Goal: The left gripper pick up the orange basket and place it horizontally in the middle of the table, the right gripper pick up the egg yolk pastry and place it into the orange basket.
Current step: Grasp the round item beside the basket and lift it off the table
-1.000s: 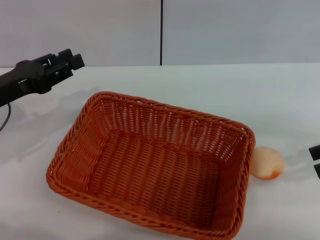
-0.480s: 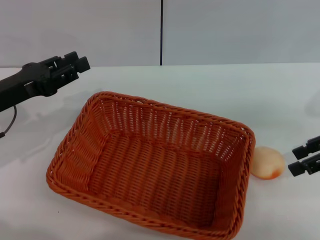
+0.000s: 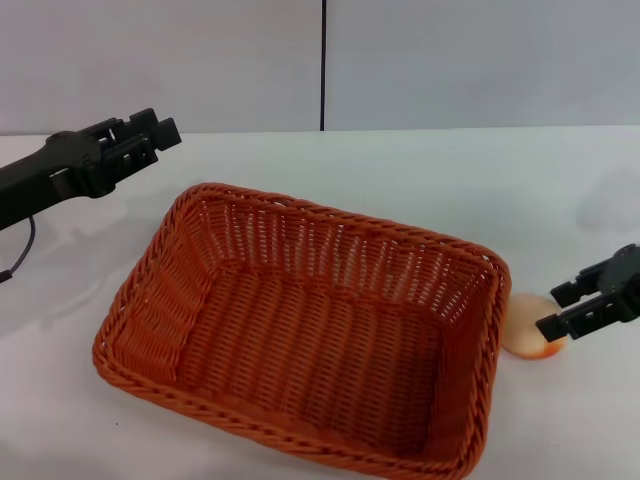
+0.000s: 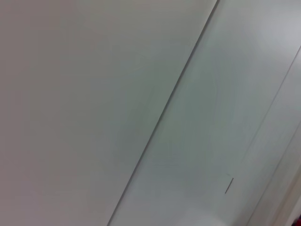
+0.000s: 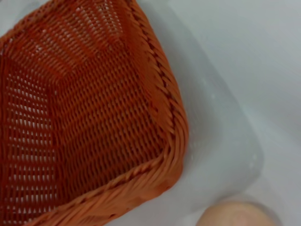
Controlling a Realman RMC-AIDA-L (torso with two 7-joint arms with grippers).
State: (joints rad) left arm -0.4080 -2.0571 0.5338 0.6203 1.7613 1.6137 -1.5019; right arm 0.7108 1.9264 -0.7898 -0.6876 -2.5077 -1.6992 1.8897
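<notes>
The orange basket point(image 3: 300, 325) rests flat on the white table point(image 3: 400, 170), empty, mid-left in the head view; its corner fills the right wrist view point(image 5: 84, 108). The egg yolk pastry point(image 3: 526, 328) lies on the table just beyond the basket's right end and also peeks in at the edge of the right wrist view point(image 5: 235, 214). My right gripper point(image 3: 565, 309) hangs open right at the pastry, its two black fingers spread, one over the bun's right edge. My left gripper point(image 3: 150, 133) hovers above the table behind the basket's far left corner, holding nothing.
A grey wall point(image 3: 450, 60) with a dark vertical seam backs the table. The left wrist view shows only wall panels point(image 4: 141, 94). A thin black cable point(image 3: 18, 255) hangs from the left arm.
My right gripper has come in from the right edge and moved left up to the pastry. The left gripper has shifted slightly right and then stayed put. Basket and pastry have not moved.
</notes>
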